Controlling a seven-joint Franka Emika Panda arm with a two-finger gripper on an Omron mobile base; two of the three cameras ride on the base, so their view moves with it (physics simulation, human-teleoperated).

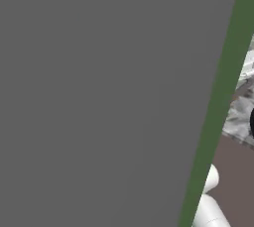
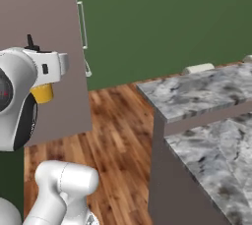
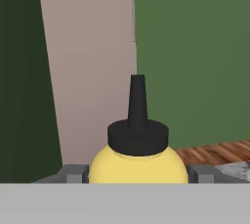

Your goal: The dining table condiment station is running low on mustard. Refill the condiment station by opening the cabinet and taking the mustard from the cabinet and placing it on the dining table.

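And here is the arm, far left of the dining table (image 2: pixel 197 96) in the right base view, with the mustard (image 2: pixel 42 93) poking out yellow below the hand and its black nozzle above. In the hand view the gripper (image 3: pixel 138 171) pinches the mustard (image 3: pixel 138 162), one grey finger pressed on each side of the bottle. Behind it, left of the table, stands a mauve-brown panel (image 2: pixel 44 32) with a grey bar handle (image 2: pixel 82 25). Wooden floor (image 2: pixel 118 135) runs up to the table's base, the marble top bare at this end, a green wall (image 2: pixel 167 17) behind.
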